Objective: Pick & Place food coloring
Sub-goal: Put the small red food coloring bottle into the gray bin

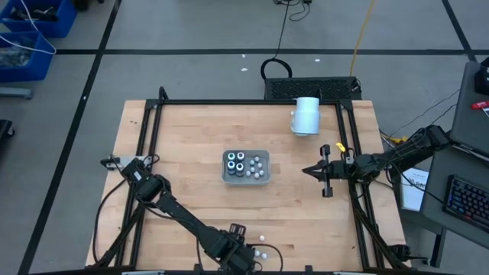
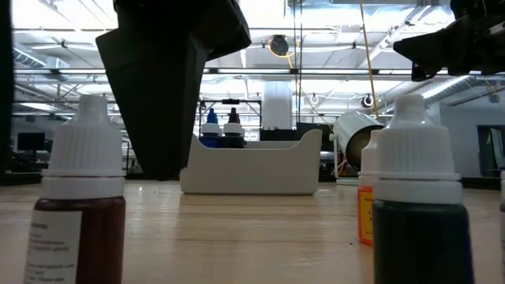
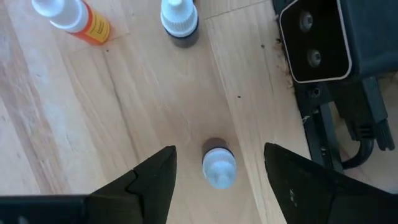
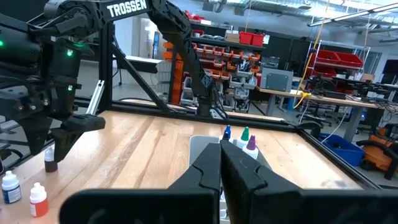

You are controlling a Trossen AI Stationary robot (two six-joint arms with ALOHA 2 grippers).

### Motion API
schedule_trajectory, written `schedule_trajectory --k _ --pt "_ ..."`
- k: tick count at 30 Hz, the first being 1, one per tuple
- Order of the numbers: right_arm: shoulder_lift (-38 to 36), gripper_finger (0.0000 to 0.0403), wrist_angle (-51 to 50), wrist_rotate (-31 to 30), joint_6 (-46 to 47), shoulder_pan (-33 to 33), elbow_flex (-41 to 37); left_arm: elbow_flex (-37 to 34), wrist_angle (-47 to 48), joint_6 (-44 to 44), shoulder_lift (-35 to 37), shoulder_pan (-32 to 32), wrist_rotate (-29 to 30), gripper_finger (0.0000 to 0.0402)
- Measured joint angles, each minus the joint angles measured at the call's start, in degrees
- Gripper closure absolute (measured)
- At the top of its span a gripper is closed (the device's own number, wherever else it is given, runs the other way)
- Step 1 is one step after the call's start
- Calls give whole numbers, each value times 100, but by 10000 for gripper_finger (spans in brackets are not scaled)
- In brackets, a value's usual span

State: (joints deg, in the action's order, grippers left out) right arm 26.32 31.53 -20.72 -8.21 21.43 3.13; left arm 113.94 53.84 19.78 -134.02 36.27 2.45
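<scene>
High view: a pale wooden table [image 1: 191, 191] with visible plank seams is framed by dark metal rails. A translucent grey rectangular tray [image 1: 246, 178] sits near the table's middle and holds several small round bottles with dark or teal tops, plus whitish ones. A smooth white cylinder [image 1: 306, 115] lies on its side at the far edge. The left gripper [image 1: 243, 246] is positioned at the near edge, with small white-capped pieces just beside it. The right gripper [image 1: 309, 171] is held to the tray's right, apart from it, its fingers pressed together into a point.

Low view: two food coloring bottles [image 2: 81, 197] with ribbed white caps stand close to the camera (one with dark red liquid, one dark), and an orange one shows between. The tray's curved white wall is seen behind them, with blue and dark tips above it.

Left wrist view: the left gripper's dark, wedge-shaped fingers [image 3: 155, 180] are spread wide, one on either side of an upright dark bottle [image 3: 218, 165] with a rounded white cap; neither finger touches it. An orange bottle [image 3: 78, 18] and a dark bottle [image 3: 180, 22] stand farther off on the wood.

Right wrist view: the right gripper's fingers [image 4: 205, 171] are closed against each other, holding nothing.
</scene>
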Motion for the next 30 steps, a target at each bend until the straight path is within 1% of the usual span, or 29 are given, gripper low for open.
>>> schedule_trajectory --k 11,15,19,22,26,30 --pt "1 403 -66 2 4 -1 0 -1 -38 -336 2 1 14 159" --pt "0 403 -159 2 4 0 -1 -1 -48 -451 2 0 16 185" --pt "1 403 -164 2 7 0 0 -1 -50 -334 3 -2 12 217" --pt "1 403 -164 2 7 0 1 -1 -52 -294 4 -3 12 228" --pt "1 403 -164 3 7 0 1 -1 -52 -268 4 4 24 228" --pt "1 403 -164 2 7 0 1 1 -52 -276 4 15 55 210"
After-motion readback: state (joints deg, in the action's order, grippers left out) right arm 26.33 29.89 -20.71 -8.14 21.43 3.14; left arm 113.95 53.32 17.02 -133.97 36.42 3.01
